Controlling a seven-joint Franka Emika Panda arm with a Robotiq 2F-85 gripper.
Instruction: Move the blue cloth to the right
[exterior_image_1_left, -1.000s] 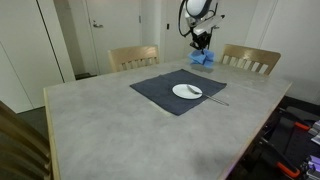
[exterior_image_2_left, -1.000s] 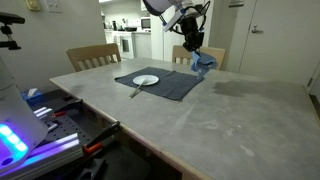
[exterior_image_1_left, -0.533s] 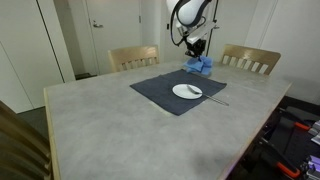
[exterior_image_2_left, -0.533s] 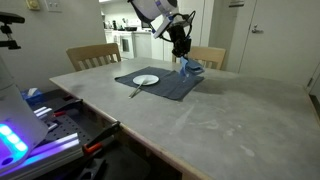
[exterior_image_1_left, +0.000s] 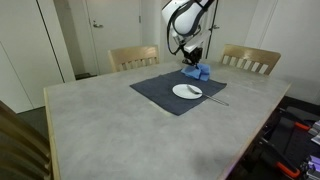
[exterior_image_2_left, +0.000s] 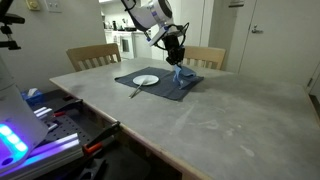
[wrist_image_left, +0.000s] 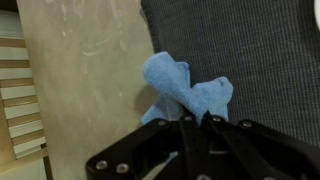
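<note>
The blue cloth hangs bunched from my gripper over the far edge of the dark grey placemat. It also shows in an exterior view below the gripper, its lower end at the placemat. In the wrist view the cloth is pinched between my closed fingers, above the placemat's edge and the pale tabletop.
A white plate and a utensil lie on the placemat; the plate also shows in an exterior view. Two wooden chairs stand behind the table. Equipment sits beside the table.
My gripper has carried the blue cloth from beyond the placemat's far corner toward the plate and lower, so that it now hangs over the placemat's edge.
</note>
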